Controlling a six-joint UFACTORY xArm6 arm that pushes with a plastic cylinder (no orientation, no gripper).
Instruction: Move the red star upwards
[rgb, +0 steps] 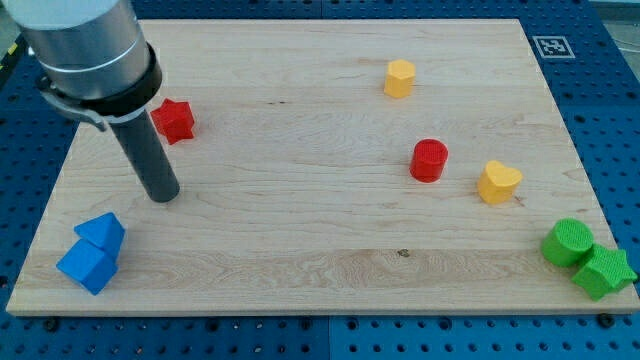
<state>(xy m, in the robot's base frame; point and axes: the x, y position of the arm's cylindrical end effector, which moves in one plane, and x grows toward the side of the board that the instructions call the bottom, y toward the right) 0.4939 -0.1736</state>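
Note:
The red star (174, 120) lies on the wooden board (300, 200) near the view's upper left. My tip (161, 196) rests on the board just below the star and slightly to its left, apart from it by a small gap. The rod rises up and to the view's left, and the arm's grey body is close to the star's left side.
Two blue blocks (93, 252) sit together at the view's lower left. A yellow hexagon (400, 78) is at the top middle, a red cylinder (429, 160) and a yellow heart (498, 182) at centre right. A green cylinder (567, 242) and a green star (603, 271) sit at the lower right.

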